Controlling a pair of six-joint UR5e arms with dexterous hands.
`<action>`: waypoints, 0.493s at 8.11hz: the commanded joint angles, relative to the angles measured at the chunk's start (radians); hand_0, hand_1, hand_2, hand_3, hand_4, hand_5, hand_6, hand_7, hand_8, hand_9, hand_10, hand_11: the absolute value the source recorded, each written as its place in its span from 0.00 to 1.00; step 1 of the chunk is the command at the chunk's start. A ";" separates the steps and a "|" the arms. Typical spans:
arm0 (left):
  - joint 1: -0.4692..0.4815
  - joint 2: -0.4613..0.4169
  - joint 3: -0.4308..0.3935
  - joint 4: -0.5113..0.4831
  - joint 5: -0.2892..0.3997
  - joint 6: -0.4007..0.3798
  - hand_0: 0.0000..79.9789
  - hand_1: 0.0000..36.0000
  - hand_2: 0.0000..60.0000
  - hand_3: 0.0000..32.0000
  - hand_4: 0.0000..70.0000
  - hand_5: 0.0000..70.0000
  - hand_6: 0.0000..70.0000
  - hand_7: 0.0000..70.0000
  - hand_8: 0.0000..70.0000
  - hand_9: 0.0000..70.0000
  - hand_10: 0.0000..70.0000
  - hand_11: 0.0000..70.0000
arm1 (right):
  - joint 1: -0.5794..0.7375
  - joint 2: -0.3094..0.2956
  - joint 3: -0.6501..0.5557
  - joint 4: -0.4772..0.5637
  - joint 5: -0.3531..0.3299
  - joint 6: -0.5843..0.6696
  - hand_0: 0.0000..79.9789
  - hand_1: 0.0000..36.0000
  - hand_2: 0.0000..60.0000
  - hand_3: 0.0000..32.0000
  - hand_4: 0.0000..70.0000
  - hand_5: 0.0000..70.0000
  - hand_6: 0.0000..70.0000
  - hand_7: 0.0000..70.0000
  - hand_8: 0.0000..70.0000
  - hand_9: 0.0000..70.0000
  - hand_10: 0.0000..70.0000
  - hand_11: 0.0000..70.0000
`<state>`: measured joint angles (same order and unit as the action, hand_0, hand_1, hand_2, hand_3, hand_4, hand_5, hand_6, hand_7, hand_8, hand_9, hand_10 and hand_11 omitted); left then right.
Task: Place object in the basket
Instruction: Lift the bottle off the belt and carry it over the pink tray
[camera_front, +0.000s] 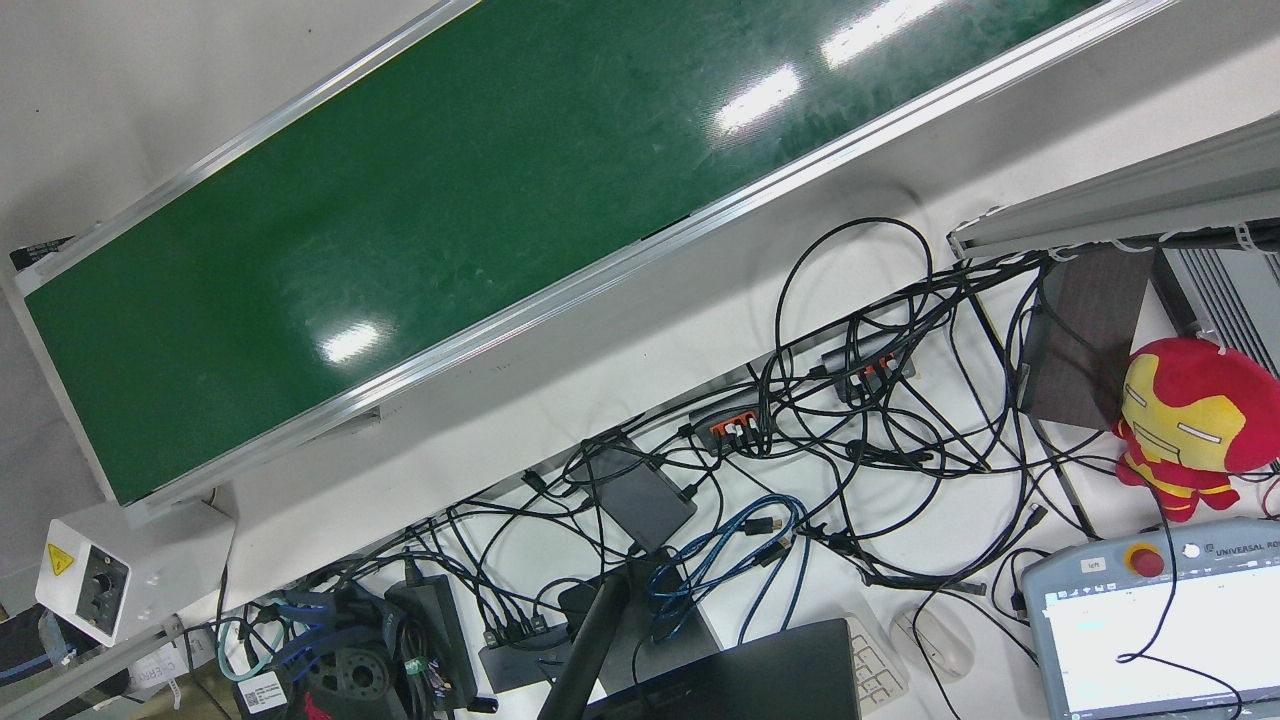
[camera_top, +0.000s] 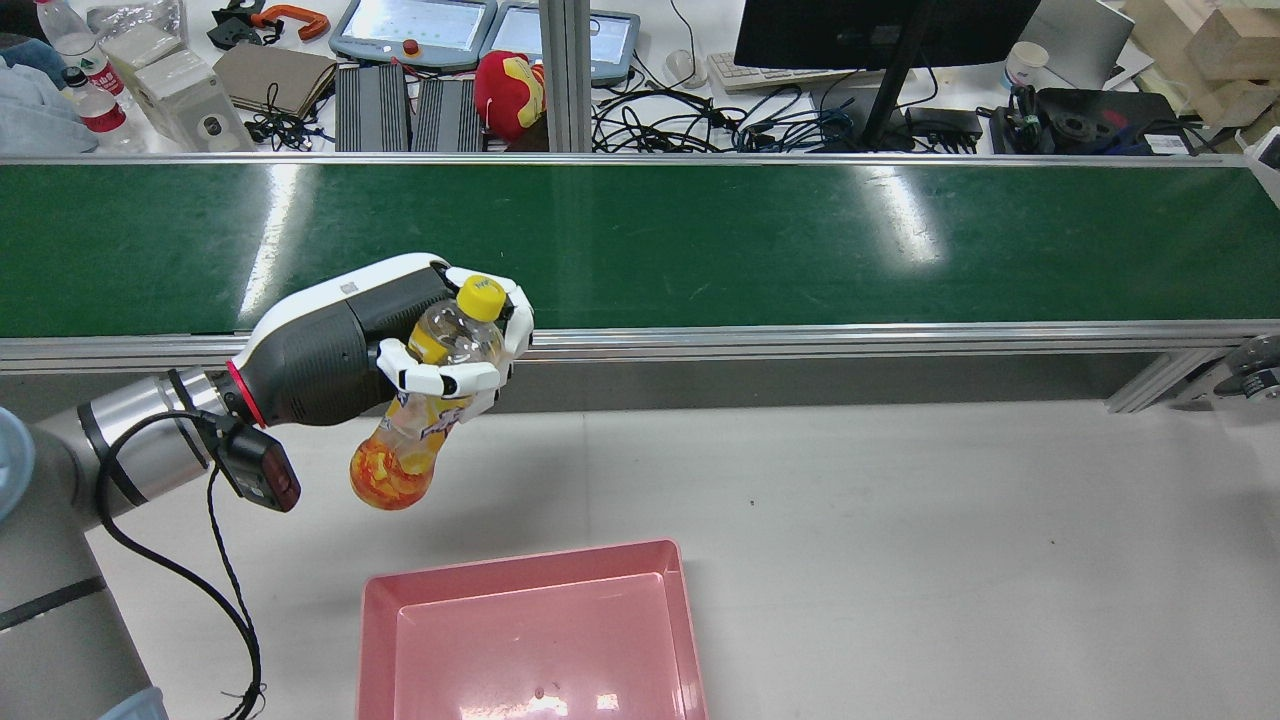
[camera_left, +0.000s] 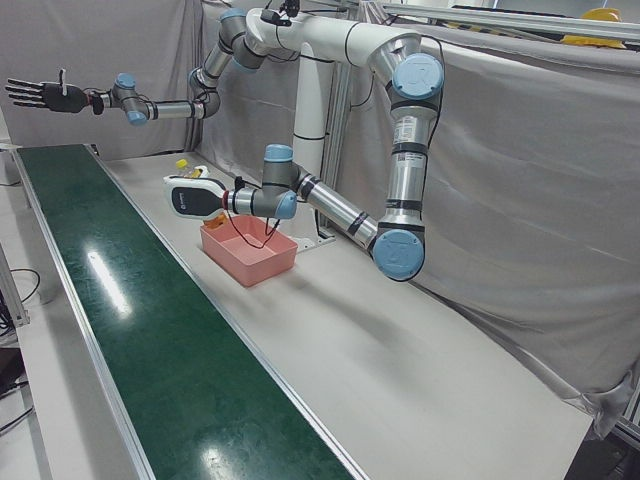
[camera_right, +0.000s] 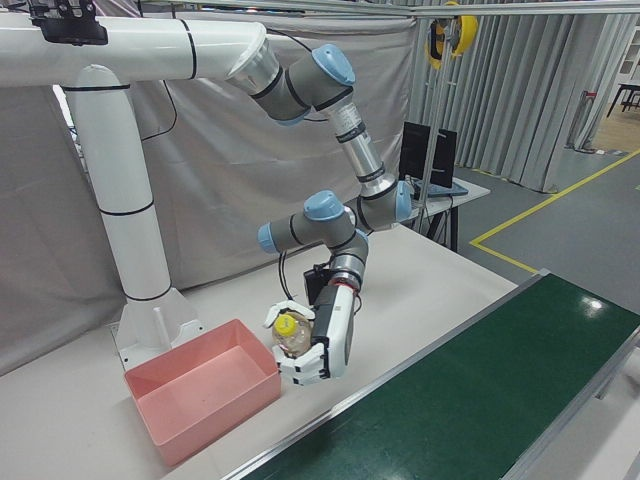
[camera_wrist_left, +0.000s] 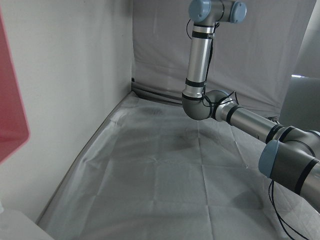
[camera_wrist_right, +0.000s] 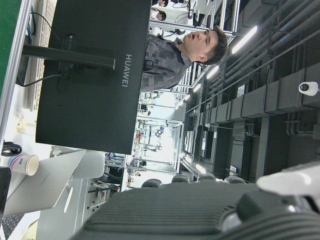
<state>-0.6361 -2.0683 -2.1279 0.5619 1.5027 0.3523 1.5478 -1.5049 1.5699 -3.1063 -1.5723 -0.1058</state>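
Observation:
My left hand (camera_top: 400, 340) is shut on a clear drink bottle (camera_top: 430, 420) with a yellow cap and an orange label. It holds the bottle tilted in the air, cap toward the conveyor, above the white table just beyond the far left corner of the pink basket (camera_top: 380, 610). The hand (camera_right: 318, 345), bottle (camera_right: 290, 335) and basket (camera_right: 160, 420) also show in the right-front view. In the left-front view my right hand (camera_left: 40, 95) is raised high over the far end of the belt, fingers spread and empty.
The green conveyor belt (camera_top: 700, 240) runs across behind the table. The white table (camera_top: 900, 520) lies to the right of the basket. The basket's rim (camera_wrist_left: 10, 115) shows at the left edge of the left hand view. Cables and monitors lie beyond the belt.

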 joint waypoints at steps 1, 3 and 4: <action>0.204 -0.013 -0.029 0.053 -0.013 0.098 0.61 0.37 0.85 0.00 0.68 1.00 0.83 0.88 1.00 1.00 0.94 1.00 | 0.000 0.000 -0.001 0.000 0.000 0.000 0.00 0.00 0.00 0.00 0.00 0.00 0.00 0.00 0.00 0.00 0.00 0.00; 0.307 -0.012 -0.026 0.055 -0.077 0.152 0.62 0.36 0.82 0.00 0.69 1.00 0.83 0.88 1.00 1.00 0.93 1.00 | 0.000 0.000 -0.002 0.000 0.000 0.000 0.00 0.00 0.00 0.00 0.00 0.00 0.00 0.00 0.00 0.00 0.00 0.00; 0.372 -0.010 -0.011 0.056 -0.120 0.158 0.61 0.36 0.83 0.00 0.69 1.00 0.84 0.89 1.00 1.00 0.92 1.00 | 0.000 0.000 -0.002 0.000 0.000 0.000 0.00 0.00 0.00 0.00 0.00 0.00 0.00 0.00 0.00 0.00 0.00 0.00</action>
<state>-0.3959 -2.0801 -2.1543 0.6141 1.4618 0.4783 1.5478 -1.5048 1.5686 -3.1063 -1.5723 -0.1059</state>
